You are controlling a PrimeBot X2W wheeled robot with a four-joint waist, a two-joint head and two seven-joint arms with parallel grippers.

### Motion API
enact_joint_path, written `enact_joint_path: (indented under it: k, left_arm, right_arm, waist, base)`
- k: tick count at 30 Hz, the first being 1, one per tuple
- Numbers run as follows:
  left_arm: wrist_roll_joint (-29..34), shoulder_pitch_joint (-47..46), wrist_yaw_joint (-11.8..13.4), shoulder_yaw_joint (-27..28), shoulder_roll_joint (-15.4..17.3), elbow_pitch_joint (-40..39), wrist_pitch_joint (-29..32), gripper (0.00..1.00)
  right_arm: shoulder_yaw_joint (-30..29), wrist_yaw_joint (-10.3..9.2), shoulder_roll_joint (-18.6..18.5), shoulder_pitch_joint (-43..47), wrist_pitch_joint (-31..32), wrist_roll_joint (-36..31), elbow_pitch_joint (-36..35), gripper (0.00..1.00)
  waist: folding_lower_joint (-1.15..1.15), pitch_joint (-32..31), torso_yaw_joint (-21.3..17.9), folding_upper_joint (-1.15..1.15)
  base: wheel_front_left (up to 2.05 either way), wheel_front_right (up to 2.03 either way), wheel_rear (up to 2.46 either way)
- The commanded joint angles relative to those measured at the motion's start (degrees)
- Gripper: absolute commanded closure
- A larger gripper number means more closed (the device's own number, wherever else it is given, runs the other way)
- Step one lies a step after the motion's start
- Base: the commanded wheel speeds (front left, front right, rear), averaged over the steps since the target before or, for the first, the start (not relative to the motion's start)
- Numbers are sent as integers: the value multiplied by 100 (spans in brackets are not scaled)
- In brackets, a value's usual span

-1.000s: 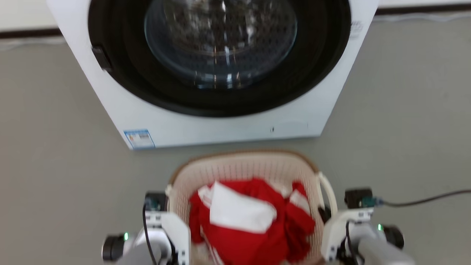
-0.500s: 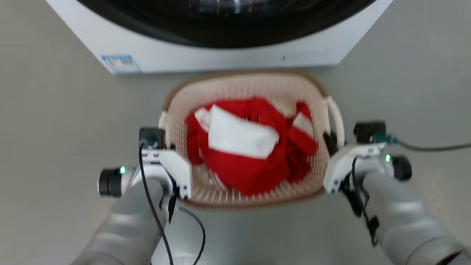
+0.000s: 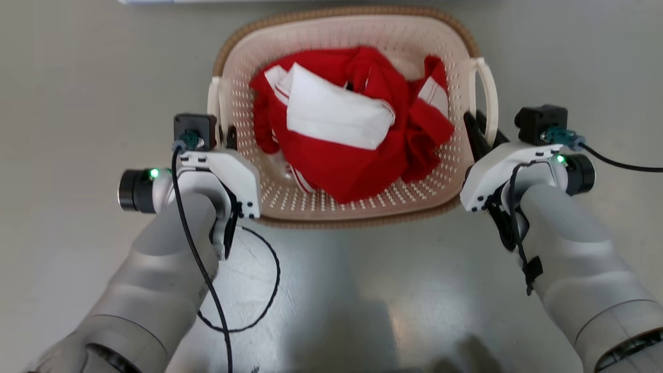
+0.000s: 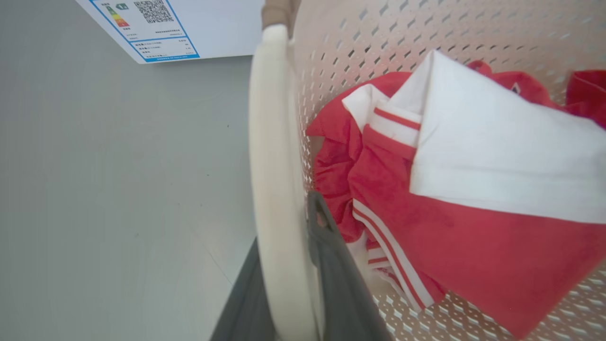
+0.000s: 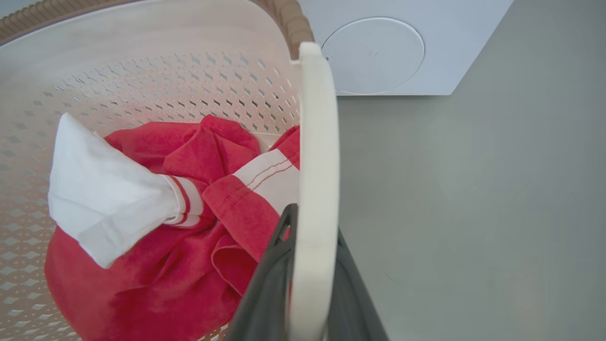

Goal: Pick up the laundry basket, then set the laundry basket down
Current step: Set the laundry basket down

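our left hand (image 3: 224, 135) pinched the left handle (image 3: 213, 103) of the basket (image 3: 342, 31), our right hand (image 3: 485, 132) the right handle (image 3: 491, 98). the basket, with red and white clothes (image 3: 357, 160) inside, was between our hands, near the washer (image 5: 402, 47); whether it touched the floor (image 3: 77, 77), we couldn't tell.

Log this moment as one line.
left hand: shut on left handle | right hand: shut on right handle | laundry basket: holds red-and-white clothes
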Motion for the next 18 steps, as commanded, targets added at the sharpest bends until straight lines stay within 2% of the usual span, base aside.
enact_joint_path:
  k: [1,9,18]
  left_arm:
    - [166,-119,69,146,169,-156,-76,100]
    - [685,-138,149,549,275,-486,-77,100]
    - [1136,-237,127,923,226,-615,-77,100]
  right_arm:
    - [-57,43,128,179,-86,-203,-188,100]
    - [-877,43,170,357,-86,-1020,-500,100]
    - [-1276,43,185,392,-86,-1373,-767,100]
  waist:
    - [0,205,-3,0]
    - [0,563,-31,0]
    - [0,873,9,0]
  base:
    - [0,0,0]
    - [0,0,0]
    - [0,0,0]
